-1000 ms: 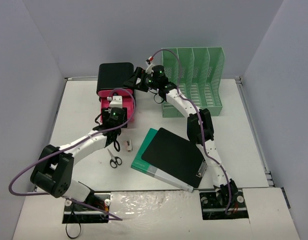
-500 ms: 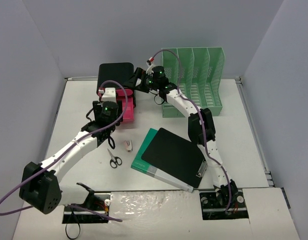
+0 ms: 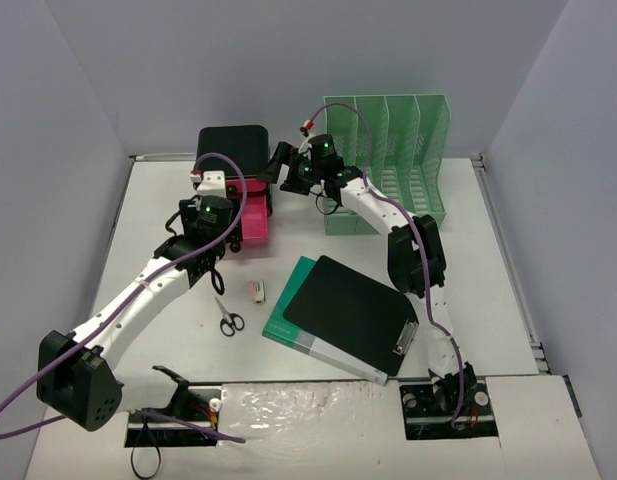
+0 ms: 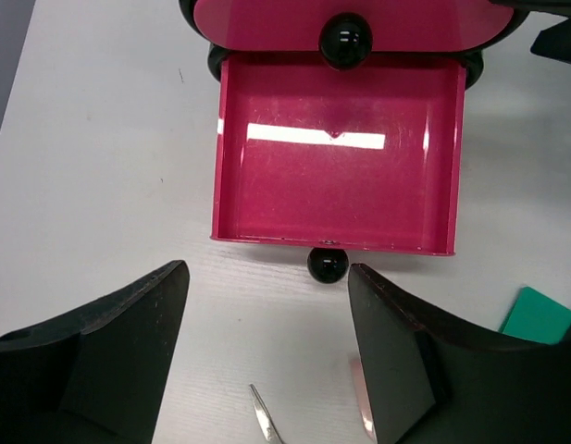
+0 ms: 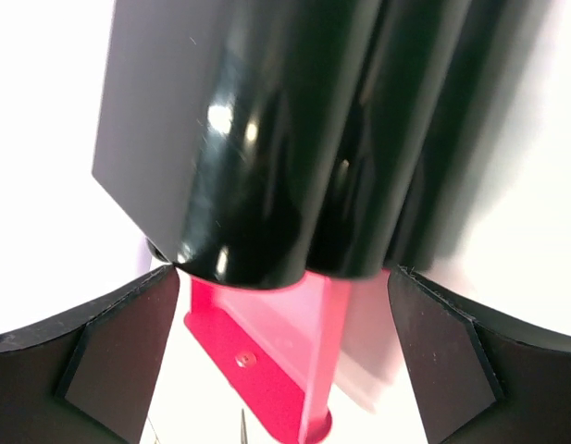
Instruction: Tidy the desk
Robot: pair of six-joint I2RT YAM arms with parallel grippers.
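A black drawer unit (image 3: 231, 152) stands at the back of the white desk (image 3: 158, 230), and its lower pink drawer (image 3: 254, 216) is pulled out and empty (image 4: 336, 166). My left gripper (image 3: 214, 262) hovers open just in front of that drawer's black knob (image 4: 328, 265) and holds nothing (image 4: 266, 305). At the unit's right side my right gripper (image 3: 281, 165) is open. Its fingers both stand to the right of the black case (image 5: 266, 139) with the pink drawer (image 5: 266, 361) below, and I see no contact.
Black scissors (image 3: 229, 320) and a small white-and-pink eraser (image 3: 256, 291) lie in front of the drawer. A black clipboard (image 3: 348, 310) rests on a teal folder (image 3: 285, 322) at centre. A green file rack (image 3: 388, 160) stands at the back right.
My left arm has risen, and its gripper has shifted slightly left. My right gripper has opened a little wider and shifted slightly right.
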